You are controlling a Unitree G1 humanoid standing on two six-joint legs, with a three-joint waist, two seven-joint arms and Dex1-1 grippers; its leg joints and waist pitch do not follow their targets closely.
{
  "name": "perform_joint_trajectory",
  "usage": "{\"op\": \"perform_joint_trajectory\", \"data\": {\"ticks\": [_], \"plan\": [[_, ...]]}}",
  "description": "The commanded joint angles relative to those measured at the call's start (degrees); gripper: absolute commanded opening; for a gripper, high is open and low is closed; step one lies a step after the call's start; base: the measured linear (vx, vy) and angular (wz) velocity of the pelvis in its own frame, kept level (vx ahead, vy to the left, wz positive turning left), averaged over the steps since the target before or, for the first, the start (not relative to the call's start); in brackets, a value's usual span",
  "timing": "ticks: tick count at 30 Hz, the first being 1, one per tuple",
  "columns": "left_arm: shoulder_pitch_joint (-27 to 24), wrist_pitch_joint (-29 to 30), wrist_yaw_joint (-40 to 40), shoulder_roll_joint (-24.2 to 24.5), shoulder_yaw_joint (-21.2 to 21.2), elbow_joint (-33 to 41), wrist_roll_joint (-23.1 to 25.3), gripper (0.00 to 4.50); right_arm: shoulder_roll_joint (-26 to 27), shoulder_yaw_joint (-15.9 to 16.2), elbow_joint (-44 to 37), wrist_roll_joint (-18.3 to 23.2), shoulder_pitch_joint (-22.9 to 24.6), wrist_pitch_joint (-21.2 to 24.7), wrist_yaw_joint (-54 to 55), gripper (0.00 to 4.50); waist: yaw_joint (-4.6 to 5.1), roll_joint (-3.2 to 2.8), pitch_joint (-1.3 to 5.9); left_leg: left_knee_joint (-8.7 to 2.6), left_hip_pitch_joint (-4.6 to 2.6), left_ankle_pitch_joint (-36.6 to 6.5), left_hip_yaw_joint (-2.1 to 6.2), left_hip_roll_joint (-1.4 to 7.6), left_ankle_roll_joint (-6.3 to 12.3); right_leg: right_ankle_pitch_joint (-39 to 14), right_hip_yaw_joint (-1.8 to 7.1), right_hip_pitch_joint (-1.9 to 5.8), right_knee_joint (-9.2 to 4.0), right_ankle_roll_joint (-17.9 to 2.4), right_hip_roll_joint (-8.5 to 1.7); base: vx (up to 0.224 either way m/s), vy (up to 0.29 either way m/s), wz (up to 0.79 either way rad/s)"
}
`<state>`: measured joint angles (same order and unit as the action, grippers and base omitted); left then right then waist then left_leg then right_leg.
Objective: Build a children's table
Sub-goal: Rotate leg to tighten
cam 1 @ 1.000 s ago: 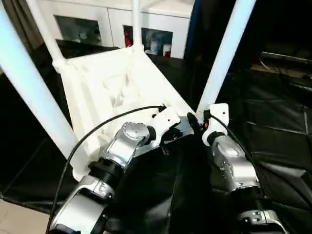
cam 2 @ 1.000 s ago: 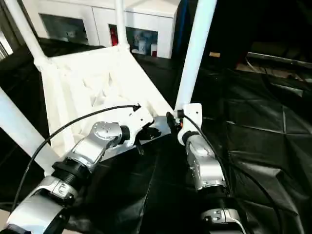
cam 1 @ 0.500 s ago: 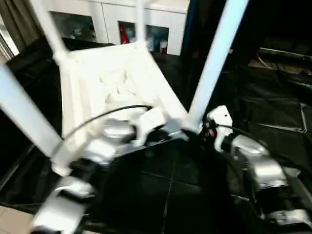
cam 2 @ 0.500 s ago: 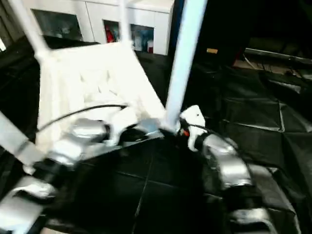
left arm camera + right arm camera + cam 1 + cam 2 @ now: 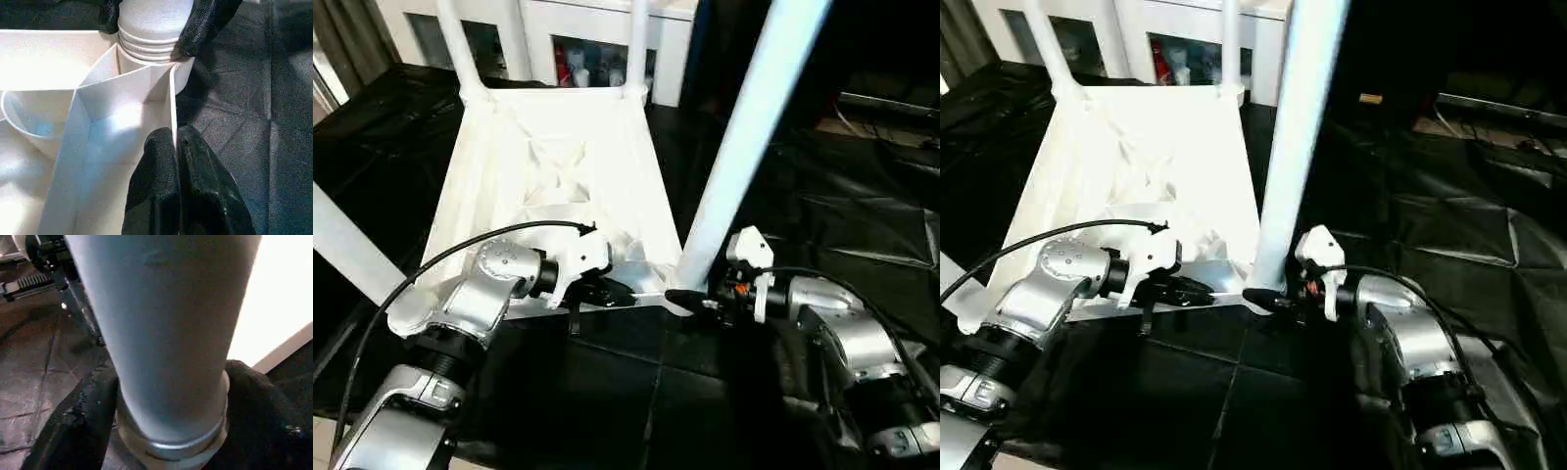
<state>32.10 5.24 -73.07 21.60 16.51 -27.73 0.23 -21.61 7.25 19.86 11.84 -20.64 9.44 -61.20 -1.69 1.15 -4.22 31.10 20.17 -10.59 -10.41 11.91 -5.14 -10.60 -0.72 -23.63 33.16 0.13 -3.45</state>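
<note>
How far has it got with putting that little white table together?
All four legs stand in the corner sockets of the upside-down tabletop. The right gripper clasps the base of the near right leg, while the left gripper pinches the tabletop's rim. What's probably left is seating that leg and turning the table upright.

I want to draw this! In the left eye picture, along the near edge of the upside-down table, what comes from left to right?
Left hand pinching the tabletop rim → near right leg → right hand around that leg's base.
</note>
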Motion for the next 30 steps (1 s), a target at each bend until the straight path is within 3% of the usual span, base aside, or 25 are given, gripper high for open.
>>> {"op": "perform_joint_trajectory", "data": {"ticks": [1, 3, 6, 8, 9, 11, 17, 20, 23, 30], "plan": [[-2.7, 0.5, -0.2, -0.8, 1.5, -3.0, -0.6, 0.0, -0.3, 0.2, -0.8, 0.6, 0.6, 0.9, 0.0, 2.93, -0.05, 0.86, 2.29, -2.59, 0.11, -7.6, -0.46, 0.98, 5.68, -6.5, 1.56, 2.78, -2.97, -14.1, -2.98, 0.0, 0.0, 0.0], [-2.1, 0.5, 3.0, -1.9, 1.0, -3.9, 0.3, 0.0, 0.7, -0.3, -0.6, 0.6, 1.0, 1.2, 2.2, 2.87, -0.1, 0.87, 2.28, -2.54, 0.08, -7.3, -0.5, 0.96, 5.81, -5.7, 1.55, 2.74, -2.95, -14.3, -2.95, 0.0, 0.0, 0.0], [0.0, 0.8, 11.0, -5.1, 0.0, -7.1, 2.3, 0.0, 4.6, -1.6, 1.9, -2.2, 1.1, 0.7, 12.0, 2.77, -0.01, 0.96, 1.94, -2.77, 0.11, -9.2, -0.46, 0.91, 4.79, -10.1, 1.52, 2.52, -3.48, -13.3, -3.01, 0.0, 0.0, 0.0], [1.0, 1.2, 14.1, -6.6, -0.3, -8.3, 2.9, 0.0, 6.3, -2.1, 2.9, -3.4, 1.2, 0.5, 16.5, 2.75, 0.03, 0.93, 1.54, -3.06, -0.09, -12.5, -0.39, 0.92, 3.07, -17.6, 1.62, 2.04, -4.29, -11.6, -3.21, 0.0, 0.0, 0.0], [1.1, 1.2, 14.6, -6.8, -0.4, -8.5, 3.0, 0.0, 6.7, -2.2, 3.1, -3.5, 1.2, 0.5, 17.2, 2.75, 0.07, 1.07, 1.69, -3.25, 0.11, -13.0, -0.06, 0.86, 2.13, -21.0, 1.57, 2.34, -4.39, -10.1, -3.36, 0.0, 0.0, 0.0], [2.9, 2.4, 20.6, -10.4, -0.2, -10.7, 4.4, 0.0, 11.4, -3.7, 4.5, -4.8, 1.2, 1.8, 27.0, 2.74, 0.05, 0.85, 1.59, -3.36, -0.25, -14.2, -0.05, 0.9, 1.53, -22.7, 1.77, 1.7, -4.73, -8.8, -3.26, 0.0, 0.0, 0.0], [4.3, 5.8, 30.0, -19.0, 1.1, -12.3, 6.5, 0.0, 20.4, -6.1, 7.7, -8.2, 0.0, 3.5, 47.2, 2.74, 0.09, 0.7, 1.82, -3.49, -0.05, -14.0, 0.12, 0.7, 0.62, -21.0, 1.77, 1.8, -4.73, -7.8, -3.08, 0.0, 0.0, 0.0], [3.4, 6.3, 30.3, -21.6, 2.0, -11.6, 6.6, 0.0, 22.3, -4.4, 7.6, -9.8, -0.3, 1.5, 48.1, 2.74, -0.04, 0.44, 2.11, -3.35, -0.05, -13.5, 0.03, 0.68, 1.03, -17.4, 1.8, 1.94, -4.54, -8.1, -2.96, 0.0, 0.0, 0.0], [3.1, 5.9, 30.0, -21.5, 2.1, -11.5, 6.7, 0.0, 22.3, -4.2, 7.0, -9.6, -0.3, 1.2, 47.3, 3.43, -0.1, 0.53, 2.29, -3.15, 0.16, -11.9, -0.08, 0.54, 2.06, -13.0, 1.73, 2.28, -4.18, -8.8, -2.9, 0.0, 0.0, 0.0], [2.0, 4.4, 25.2, -16.9, 0.7, -10.0, 6.0, 0.0, 18.4, -4.2, 6.1, -7.7, -1.3, 0.5, 40.2, 3.53, -0.04, 0.57, 2.32, -3.23, 0.3, -12.6, 0.02, 0.63, 2.66, -14.8, 1.6, 2.48, -4.3, -8.9, -3.1, 0.0, 0.0, 0.0]]}}
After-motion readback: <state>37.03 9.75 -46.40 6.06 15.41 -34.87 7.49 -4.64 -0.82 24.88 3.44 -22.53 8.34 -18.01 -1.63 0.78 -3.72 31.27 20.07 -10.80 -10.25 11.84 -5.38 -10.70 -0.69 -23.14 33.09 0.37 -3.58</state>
